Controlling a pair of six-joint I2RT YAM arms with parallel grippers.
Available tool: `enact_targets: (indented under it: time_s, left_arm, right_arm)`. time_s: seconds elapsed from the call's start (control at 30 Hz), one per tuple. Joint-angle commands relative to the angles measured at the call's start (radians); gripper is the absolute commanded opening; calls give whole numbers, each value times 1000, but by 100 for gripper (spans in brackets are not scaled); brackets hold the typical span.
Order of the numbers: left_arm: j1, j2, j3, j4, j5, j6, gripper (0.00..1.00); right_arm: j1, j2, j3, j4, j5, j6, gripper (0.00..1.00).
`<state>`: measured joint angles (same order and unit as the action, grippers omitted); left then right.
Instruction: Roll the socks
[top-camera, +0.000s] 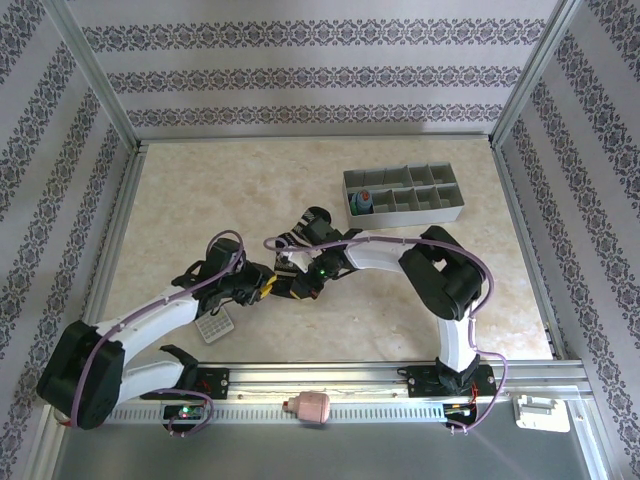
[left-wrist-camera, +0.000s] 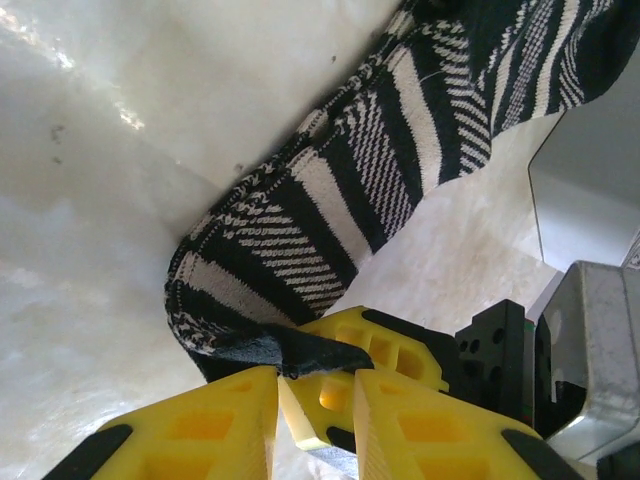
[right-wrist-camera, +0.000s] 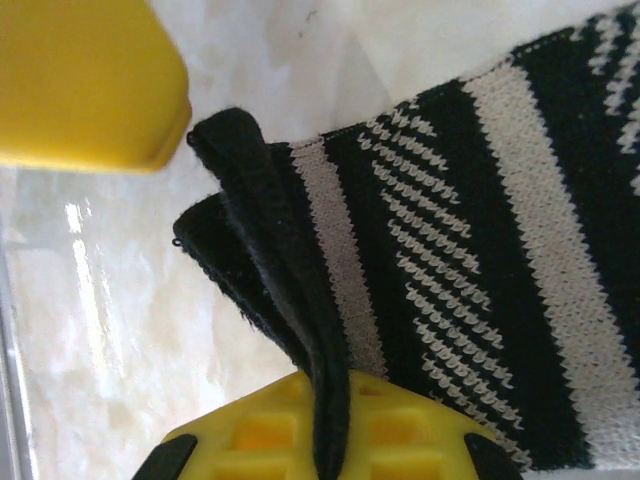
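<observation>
While the black-and-white striped sock (left-wrist-camera: 330, 200) lies at full length on the pale marbled table (top-camera: 200, 200), near its middle and between the two arms, nothing of it is rolled yet. In the left wrist view the sock runs flat from the upper right down to the lower middle, with a soft bend along the way and no coil anywhere. Its dark end is raised off the table where the two end effectors meet.

The right end effector (right-wrist-camera: 325, 400) has its yellow fingers pressed together, pinching the black edge of the sock. That edge stands up as a thin fold in the seam between them. The left end effector (left-wrist-camera: 315, 382) sits just beside it, fingers a little apart at that same dark end. Whether they have caught any cloth I cannot tell.

Judged from this, the work on the striped sock is at its very start. One end is gripped, and the whole length has to be turned over itself into a roll.

Further back and to the right, a grey divided tray (top-camera: 455, 212) stands close behind the right arm. A small blue and orange thing (top-camera: 365, 203) sits in its near left compartment. It may be the second sock, already rolled and put away, but it is too small to be sure. If so, one of the two is done.
</observation>
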<state>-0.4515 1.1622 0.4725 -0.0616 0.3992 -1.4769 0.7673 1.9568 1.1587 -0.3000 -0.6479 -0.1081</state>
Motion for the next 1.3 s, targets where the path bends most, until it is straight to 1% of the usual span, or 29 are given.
enact_targets:
  time_s: [0.0,0.27,0.43,0.57,0.67,0.73,0.8,0.83,0.9,1.0,1.07,1.17,1.23,1.27]
  left_arm:
    - [-12,39,-6,114,8,-55,25]
    - [-18,97,6,160,-17,-72,24]
    - [-18,183,40,207,-12,-62,23]
    - [-16,224,52,190,-47,-35,20]
    - [-8,274,91,145,-64,20,19]
    - [-6,304,124,80,-86,41,15]
    - [-6,319,145,11,-104,46,10]
    - [-6,326,156,-27,-106,50,10]
    - [-4,337,176,-100,-110,58,9]
    - [-5,340,182,-152,-120,56,10]
    - [0,343,183,-156,-120,55,9]
    - [8,351,192,-164,-122,62,10]
    - [11,358,200,-163,-118,69,10]
    - [12,362,204,-163,-117,70,10]
  right_arm:
    - [-24,42,43,-35,-94,91,0]
    - [-59,90,73,-59,-162,151,0]
    - [-68,98,74,-59,-178,173,0]
    - [-74,105,82,-57,-185,188,0]
    - [-73,103,80,-56,-178,185,0]
    - [-71,95,75,-61,-152,169,0]
    - [-66,78,69,-71,-112,138,13]
    - [-62,59,62,-76,-78,112,21]
    - [-54,5,32,-60,-9,60,32]
    - [-35,-132,-59,30,133,-44,41]
    - [-12,-242,-143,117,247,-138,45]
    - [47,-402,-314,303,398,-341,51]
    - [98,-465,-422,444,486,-472,63]
    - [115,-474,-445,470,511,-517,64]
